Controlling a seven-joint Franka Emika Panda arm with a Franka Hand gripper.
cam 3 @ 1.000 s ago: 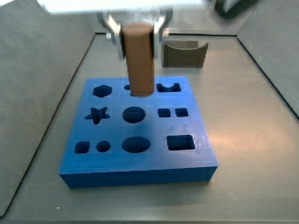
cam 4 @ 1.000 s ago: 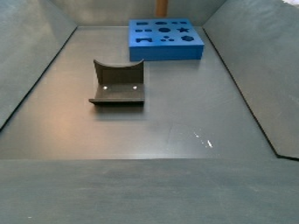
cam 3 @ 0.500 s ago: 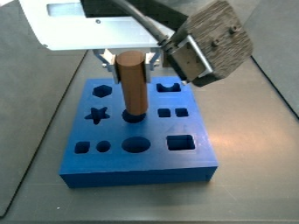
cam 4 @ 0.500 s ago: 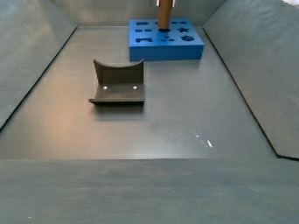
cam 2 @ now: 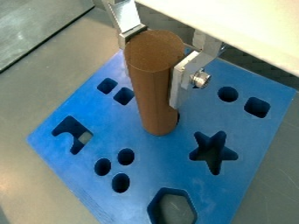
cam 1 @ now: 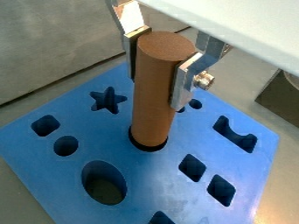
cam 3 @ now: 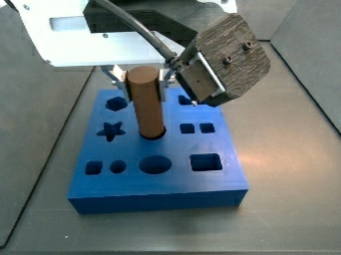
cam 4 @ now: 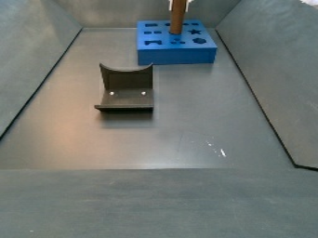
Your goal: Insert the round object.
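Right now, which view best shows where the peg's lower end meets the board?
A wrist view: the peg, between the gripper fingers, enters a round hole in the blue board. A side view shows it smaller; the far side view shows only a sliver.

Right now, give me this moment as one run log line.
gripper: shut on round object | peg upright, tip in round hole of blue board | insertion underway

The peg (cam 3: 144, 102) stands upright on the board (cam 3: 160, 189), its foot in a round hole at the middle. The gripper (cam 1: 162, 59) sits over the board, a finger (cam 1: 188, 77) on either side of the peg's top. In a side view the block (cam 4: 125, 89) lies well apart from the board (cam 4: 176, 54), nearer the camera.
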